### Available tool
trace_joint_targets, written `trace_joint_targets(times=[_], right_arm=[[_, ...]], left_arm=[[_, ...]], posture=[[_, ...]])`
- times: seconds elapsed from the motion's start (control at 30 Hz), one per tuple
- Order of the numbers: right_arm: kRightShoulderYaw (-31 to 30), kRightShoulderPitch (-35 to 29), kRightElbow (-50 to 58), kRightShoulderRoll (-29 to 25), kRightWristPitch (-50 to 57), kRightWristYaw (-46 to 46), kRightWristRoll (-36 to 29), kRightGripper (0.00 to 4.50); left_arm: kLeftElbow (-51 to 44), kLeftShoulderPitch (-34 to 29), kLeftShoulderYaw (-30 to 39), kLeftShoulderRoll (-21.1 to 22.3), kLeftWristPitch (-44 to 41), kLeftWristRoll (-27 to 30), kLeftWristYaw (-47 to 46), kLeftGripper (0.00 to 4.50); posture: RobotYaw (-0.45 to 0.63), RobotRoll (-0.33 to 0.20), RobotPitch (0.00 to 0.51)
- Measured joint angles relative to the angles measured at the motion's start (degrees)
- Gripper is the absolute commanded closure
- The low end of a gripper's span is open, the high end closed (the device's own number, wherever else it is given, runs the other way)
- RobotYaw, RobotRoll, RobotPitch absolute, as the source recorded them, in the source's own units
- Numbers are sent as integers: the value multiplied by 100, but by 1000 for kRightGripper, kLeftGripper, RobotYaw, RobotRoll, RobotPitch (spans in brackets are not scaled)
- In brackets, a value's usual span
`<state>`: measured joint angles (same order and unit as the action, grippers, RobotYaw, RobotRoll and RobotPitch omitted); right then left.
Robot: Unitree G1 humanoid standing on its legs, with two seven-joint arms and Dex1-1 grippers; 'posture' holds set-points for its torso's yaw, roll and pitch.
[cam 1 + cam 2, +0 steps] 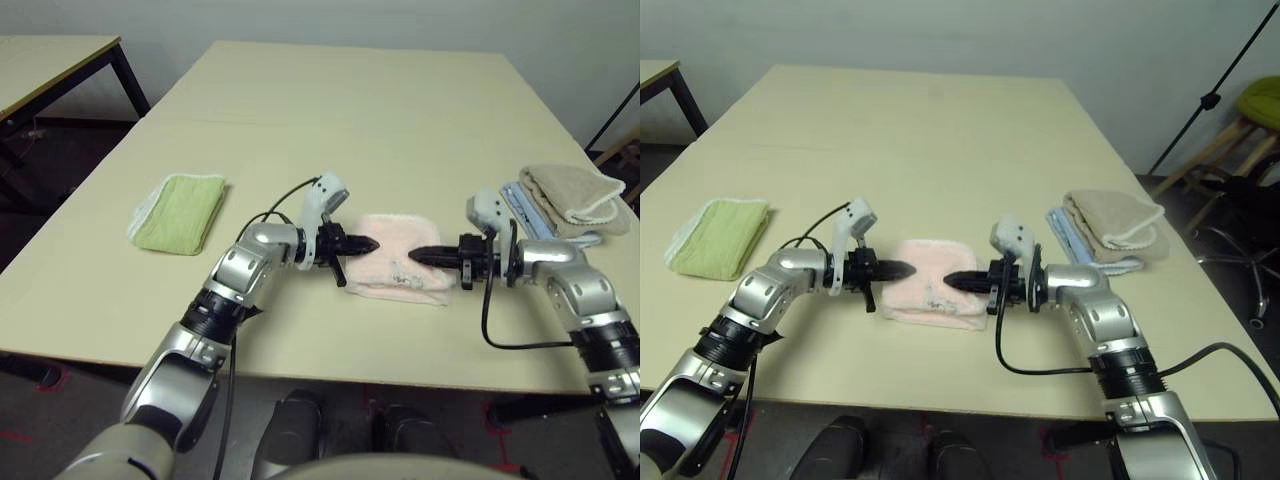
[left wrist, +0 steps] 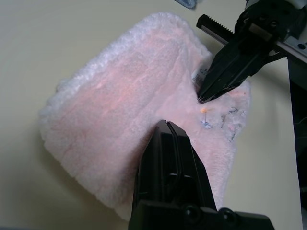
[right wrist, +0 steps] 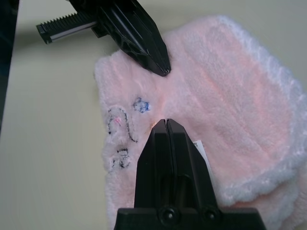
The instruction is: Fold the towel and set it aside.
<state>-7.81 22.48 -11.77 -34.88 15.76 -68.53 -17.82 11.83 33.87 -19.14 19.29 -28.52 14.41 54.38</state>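
Terry towel [image 1: 385,265], pale pink, fluffy, white-edged and folded into a rounded rectangle, lies beneath the fingertips of the left gripper [image 2: 168,124] and right gripper [image 3: 168,122]. Both grippers are fully closed; whether either touches or pinches fabric, I cannot tell. Stitched motifs mark the towel. The smooth cream table [image 1: 300,130] stands before a pale wall [image 1: 910,35].

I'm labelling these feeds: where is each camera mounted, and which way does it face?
Left and right eye: on the head, facing forward and down at the table; both forearms show.
Left wrist: on the left arm, along its closed pincer.
Right wrist: on the right arm, along its closed pincer.
Both wrist views share the pink towel and the opposite pincer.
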Motion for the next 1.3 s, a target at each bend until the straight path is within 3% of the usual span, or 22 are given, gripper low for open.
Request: trace_joint_targets(times=[0.53, 0.77, 1.03, 1.3], right_arm=[[-12, -50, -453, 8, -279, 90, 325, 4464], [306, -42, -248, -132, 232, -69, -108, 4464], [1065, 630, -117, -304, 753, -89, -729, 4464], [1016, 662, -235, 34, 576, 77, -648, 4464]], left_arm=[[374, -264, -8, -146, 255, -264, 114, 4469], [22, -260, 110, -117, -5, -129, 205, 4469], [-261, 573, 676, -242, -282, 226, 114, 4469], [932, 823, 468, -395, 419, -234, 30, 4469]], posture=[[181, 0, 73], [171, 0, 64], [157, 0, 62], [143, 0, 61]])
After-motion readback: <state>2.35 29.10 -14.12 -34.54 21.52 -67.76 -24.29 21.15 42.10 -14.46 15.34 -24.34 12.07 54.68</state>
